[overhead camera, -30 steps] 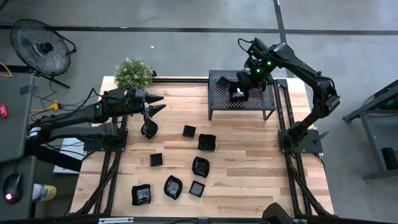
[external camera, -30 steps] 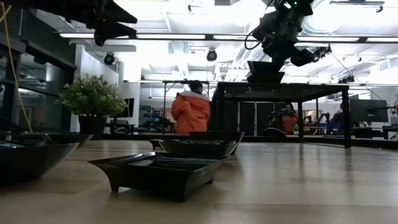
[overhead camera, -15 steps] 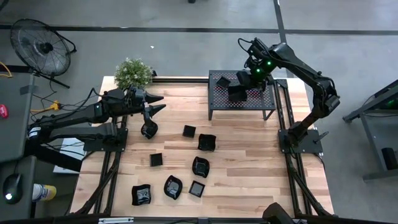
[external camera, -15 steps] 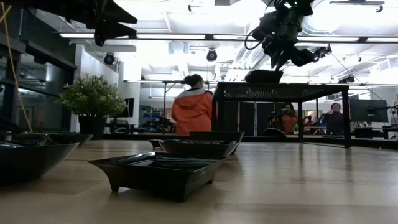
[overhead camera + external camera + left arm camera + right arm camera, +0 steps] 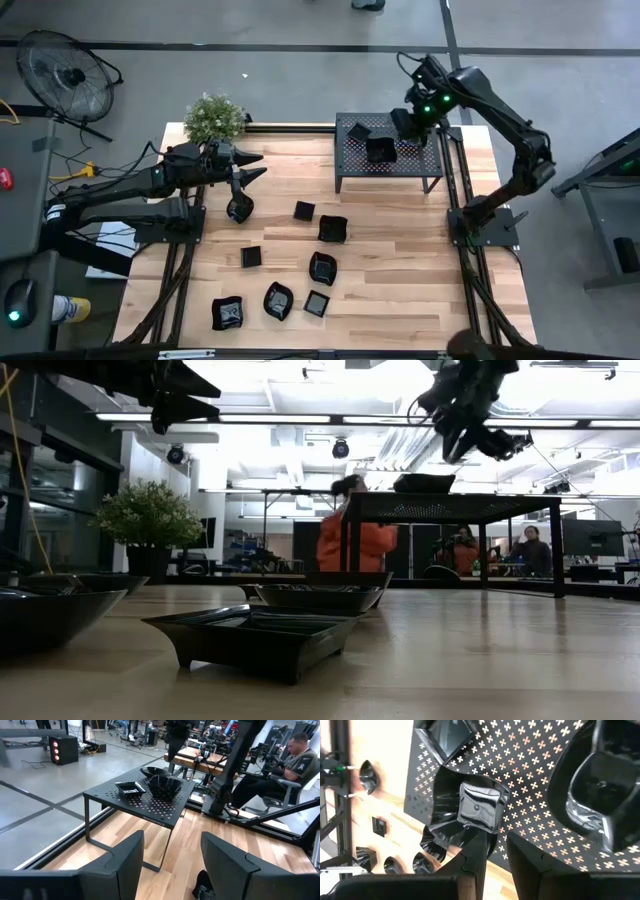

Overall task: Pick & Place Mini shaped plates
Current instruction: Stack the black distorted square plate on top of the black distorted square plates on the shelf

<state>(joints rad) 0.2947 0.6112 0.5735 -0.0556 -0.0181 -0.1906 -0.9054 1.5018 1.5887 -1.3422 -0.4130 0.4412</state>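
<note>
Three mini shaped plates lie on the black perforated rack (image 5: 400, 168) at the table's far right: a flat square one (image 5: 447, 732), a wavy-rimmed one (image 5: 470, 815) and a rounded one (image 5: 600, 795). My right gripper (image 5: 497, 850) hangs above the rack, just over the wavy plate (image 5: 425, 482), pointing steeply down, open by a narrow gap, nothing between its fingers. Several more black plates (image 5: 322, 268) rest on the wooden table. My left gripper (image 5: 255, 167) waits level over the table's far left, open and empty.
A potted plant (image 5: 214, 118) stands at the table's far left corner, close behind my left arm. The rack stands on thin legs above the tabletop. Bare wood lies between the rack and the loose plates. People show in the room beyond.
My right gripper has set the wavy-rimmed plate down on the rack, let go of it, then risen and drawn back toward the table's far right corner. The plate stays flat on the rack beside the square one.
</note>
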